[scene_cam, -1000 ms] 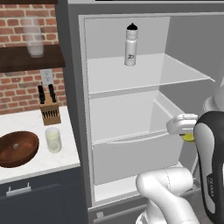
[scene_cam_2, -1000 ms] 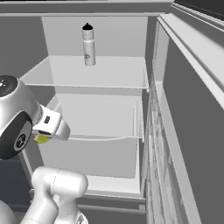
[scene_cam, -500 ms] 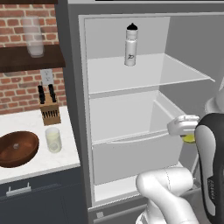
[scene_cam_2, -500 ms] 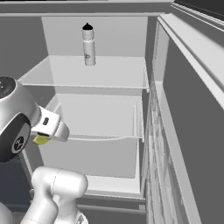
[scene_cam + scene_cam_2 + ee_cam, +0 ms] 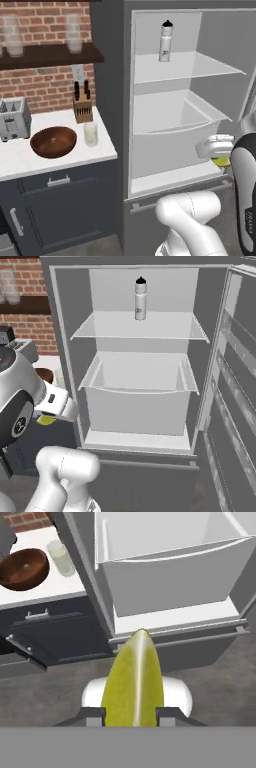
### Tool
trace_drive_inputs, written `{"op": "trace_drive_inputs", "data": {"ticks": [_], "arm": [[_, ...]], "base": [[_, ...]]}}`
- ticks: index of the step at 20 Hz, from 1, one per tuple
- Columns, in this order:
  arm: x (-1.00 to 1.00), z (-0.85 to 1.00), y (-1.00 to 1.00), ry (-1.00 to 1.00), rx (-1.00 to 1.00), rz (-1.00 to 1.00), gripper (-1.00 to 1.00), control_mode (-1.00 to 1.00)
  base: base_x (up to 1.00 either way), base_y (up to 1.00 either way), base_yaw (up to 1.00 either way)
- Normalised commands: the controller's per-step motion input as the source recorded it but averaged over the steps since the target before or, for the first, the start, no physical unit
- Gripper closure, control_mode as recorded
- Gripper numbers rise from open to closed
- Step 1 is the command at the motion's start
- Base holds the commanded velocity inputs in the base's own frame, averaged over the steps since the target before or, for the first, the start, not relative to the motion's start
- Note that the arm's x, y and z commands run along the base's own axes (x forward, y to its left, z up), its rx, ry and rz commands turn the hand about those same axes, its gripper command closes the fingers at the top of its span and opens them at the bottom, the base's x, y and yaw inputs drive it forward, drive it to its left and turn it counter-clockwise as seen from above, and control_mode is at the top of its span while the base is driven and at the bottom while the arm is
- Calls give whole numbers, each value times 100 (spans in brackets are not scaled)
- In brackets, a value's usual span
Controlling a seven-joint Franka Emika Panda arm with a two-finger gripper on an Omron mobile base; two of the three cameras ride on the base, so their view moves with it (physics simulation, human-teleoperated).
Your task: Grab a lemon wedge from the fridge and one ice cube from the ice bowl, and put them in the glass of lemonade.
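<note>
The gripper (image 5: 131, 716) pinches the lemon wedge (image 5: 133, 682) between its fingers, out in front of the open fridge (image 5: 165, 130), well apart from the ice bowl (image 5: 53, 141) and glass of lemonade (image 5: 90, 134) on the counter (image 5: 30, 162)

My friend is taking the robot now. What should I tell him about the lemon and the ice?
Gripper: shut on the lemon wedge, held out in front of the open fridge.
Ice bowl and glass of lemonade stand side by side on the counter, left of the fridge.
Done: lemon wedge grabbed.
Left: drop the wedge in the glass, pick one ice cube from the bowl, add it too.
</note>
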Motion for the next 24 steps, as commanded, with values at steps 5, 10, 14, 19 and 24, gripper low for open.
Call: {"op": "trace_drive_inputs", "data": {"ticks": [5,10,14,19,24], "arm": [[0,0,0,0,0,0,100,100],[0,0,0,0,0,0,100,100],[0,0,0,0,0,0,100,100],[0,0,0,0,0,0,100,100],[0,0,0,0,0,0,100,100]], "base": [[-5,100,-23],[40,92,-37],[43,47,-33],[58,39,-11],[22,21,0]]}}
